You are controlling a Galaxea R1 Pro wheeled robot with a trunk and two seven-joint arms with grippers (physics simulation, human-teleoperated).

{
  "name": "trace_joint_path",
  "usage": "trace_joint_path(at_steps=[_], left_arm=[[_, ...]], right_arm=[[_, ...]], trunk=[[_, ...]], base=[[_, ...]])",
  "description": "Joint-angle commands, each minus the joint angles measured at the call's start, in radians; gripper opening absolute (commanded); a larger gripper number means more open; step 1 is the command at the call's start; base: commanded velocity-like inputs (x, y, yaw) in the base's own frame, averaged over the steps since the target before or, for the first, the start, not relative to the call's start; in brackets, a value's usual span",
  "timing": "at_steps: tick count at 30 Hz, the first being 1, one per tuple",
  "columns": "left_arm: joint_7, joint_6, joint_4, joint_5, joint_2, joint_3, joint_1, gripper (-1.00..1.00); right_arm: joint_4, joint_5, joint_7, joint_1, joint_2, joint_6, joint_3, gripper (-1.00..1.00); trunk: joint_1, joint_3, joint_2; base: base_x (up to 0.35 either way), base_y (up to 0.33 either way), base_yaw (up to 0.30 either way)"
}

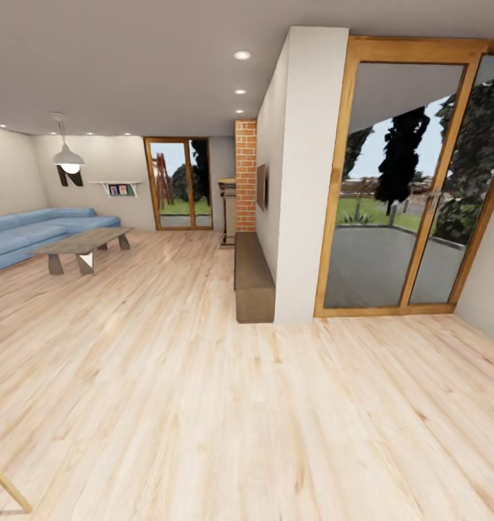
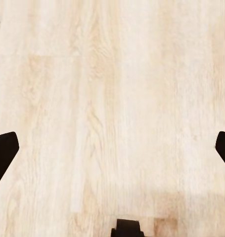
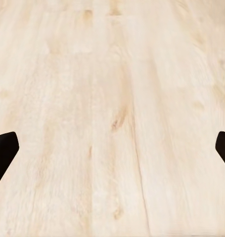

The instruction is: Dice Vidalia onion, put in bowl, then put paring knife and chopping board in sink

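Kitchen isn't showing yet; we're crossing the wooden floor [image 1: 203, 405], left gripper [image 2: 114, 153] and right gripper [image 3: 114, 153] spread wide, carrying nothing, probably needing to find the sink next.

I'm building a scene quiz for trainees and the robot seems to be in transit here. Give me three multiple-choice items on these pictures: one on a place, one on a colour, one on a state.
1. Where does the coffee table stand?
A. In front of the sofa, at the head view's left
B. Against the glass doors at the right
C. Beside the brick column

2. What colour is the sofa?
A. Red
B. Blue
C. Green

3. How do the left gripper and right gripper stand?
A. Both shut on a knife
B. One open, one shut
C. Both open and empty

Answers: 1 A, the table sits just ahead of the sofa at the left. 2 B, its cushions are plainly blue. 3 C, each wrist view shows fingertips far apart with bare wooden floor between them.
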Motion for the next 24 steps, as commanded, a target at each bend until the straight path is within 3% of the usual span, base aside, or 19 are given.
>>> trace_joint_path(at_steps=[1,24], left_arm=[[0.0,-0.002,0.0,0.004,0.0,0.0,0.0,1.0],[0.0,-0.002,0.007,0.004,0.0,0.0,0.0,1.0]], right_arm=[[0.0,0.0,0.0,0.0,0.0,-0.003,0.0,1.0],[0.0,0.0,0.0,0.0,0.0,-0.002,-0.001,1.0]], trunk=[[0.0,-0.001,-0.001],[0.0,-0.001,-0.001]], base=[[0.0,0.0,-0.245],[0.0,0.0,-0.245]])
